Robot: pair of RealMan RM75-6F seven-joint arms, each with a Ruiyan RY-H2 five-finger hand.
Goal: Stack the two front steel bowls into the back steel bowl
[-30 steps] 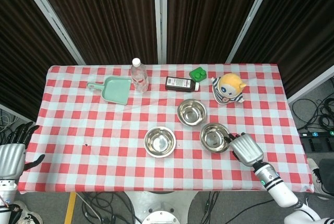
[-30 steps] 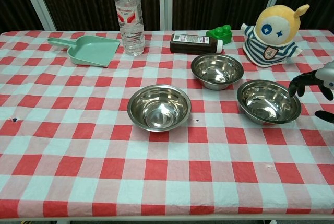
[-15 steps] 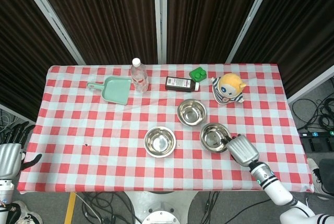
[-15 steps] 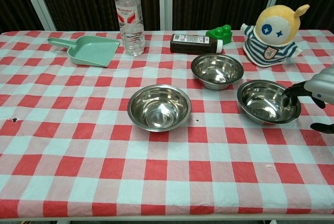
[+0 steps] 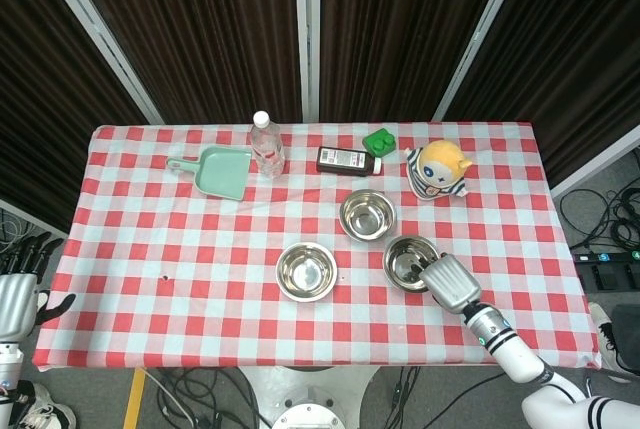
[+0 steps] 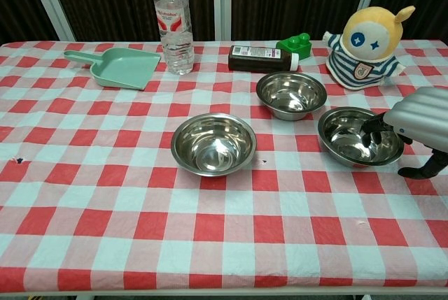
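1. Fingers [image 6: 371,126] of the right hand [image 6: 413,119] reach over the right rim into the front right steel bowl [image 6: 353,137], with the thumb low outside the rim; whether they clamp the rim cannot be told.
2. Left hand [image 5: 18,291] hangs off the worktop's left edge, fingers spread and holding nothing.
3. Front left steel bowl [image 6: 213,143] sits upright near the middle of the worktop [image 6: 105,202], which wears a red-and-white checked cloth, well apart from both hands.
4. Back steel bowl [image 6: 290,94] stands upright behind and between the two front bowls, just beside the front right one.
5. Behind it lies a dark bottle [image 6: 256,57] on its side, with a green block [image 6: 294,43] at its right end.
6. Plush toy [image 6: 368,40] stands at the back right.
7. Water bottle [image 6: 173,23] stands upright at the back, a green dustpan [image 6: 122,66] to its left.
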